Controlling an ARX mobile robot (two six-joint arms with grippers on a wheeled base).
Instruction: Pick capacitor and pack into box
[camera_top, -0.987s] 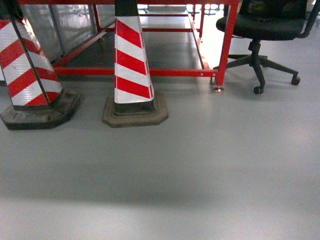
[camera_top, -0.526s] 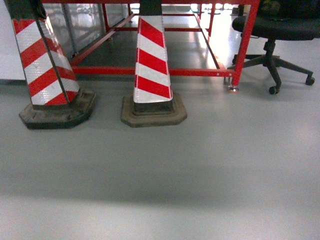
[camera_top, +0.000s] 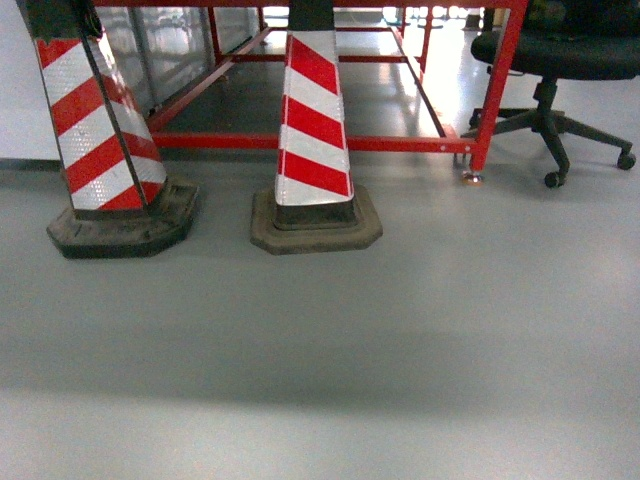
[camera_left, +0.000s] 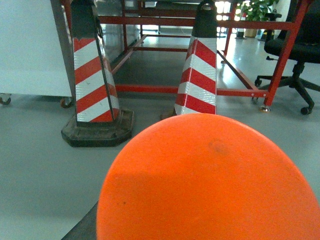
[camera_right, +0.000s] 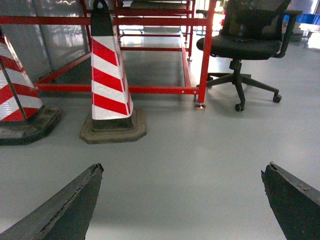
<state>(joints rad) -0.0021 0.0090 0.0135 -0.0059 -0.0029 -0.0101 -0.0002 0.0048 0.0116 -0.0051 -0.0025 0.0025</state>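
Right claw (camera_right: 182, 200): jaws wide apart, empty, above grey floor (camera_top: 400, 330). Left claw: partly open, most likely holding orange dome (camera_left: 210, 180). Two striped cones (camera_top: 315, 130), red frame (camera_top: 495, 90), office chair (camera_top: 560, 60).

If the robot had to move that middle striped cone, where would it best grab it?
Probably high on the middle cone, where its tapered body is slimmest; the right view shows a loop at its tip. Come from the near side, since the red frame stands behind. The wide base looks too broad for the open right gripper.
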